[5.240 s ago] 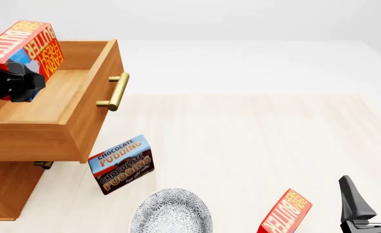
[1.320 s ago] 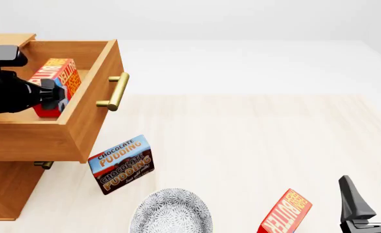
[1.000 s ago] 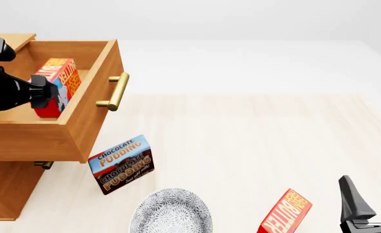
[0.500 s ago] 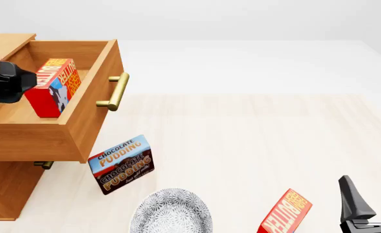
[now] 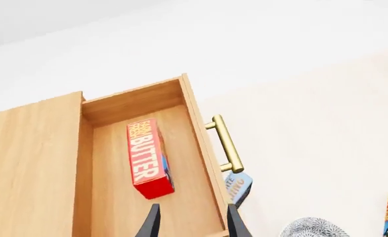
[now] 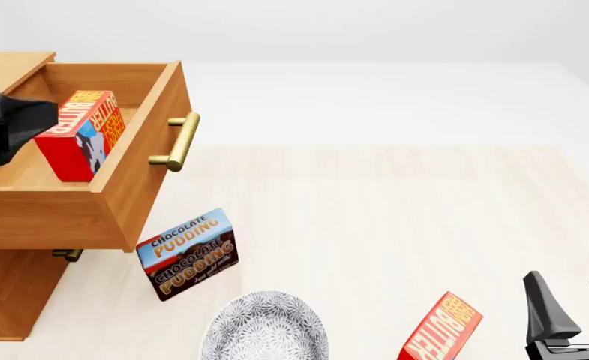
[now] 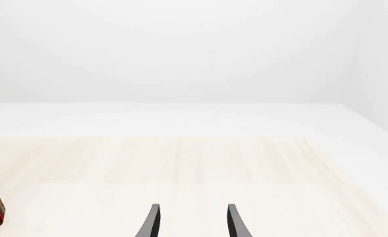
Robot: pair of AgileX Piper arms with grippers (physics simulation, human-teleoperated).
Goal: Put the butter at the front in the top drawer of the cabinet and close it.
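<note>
Butter (image 6: 79, 133) standing inside the open top drawer (image 6: 124, 191) of the cabinet (image 5: 29, 163), nothing gripping it | left gripper (image 5: 191, 222) fingers spread, empty, above the drawer | twin butter (image 6: 443, 330) at 5 o'clock on the table | right gripper (image 7: 191, 222) spread, empty

Butter (image 6: 81, 133) no longer held aloft over cabinet; now sits inside top drawer (image 6: 124, 191), standing on drawer floor, leaning toward drawer's handle side. Left end effector (image 5: 190, 223) has let go: fingers apart, nothing between them, butter well clear ahead of fingertips in left wrist view. Left arm (image 6: 4, 127) has backed off toward left edge of front view, only dark bulk showing there, no longer touching carton.
</note>
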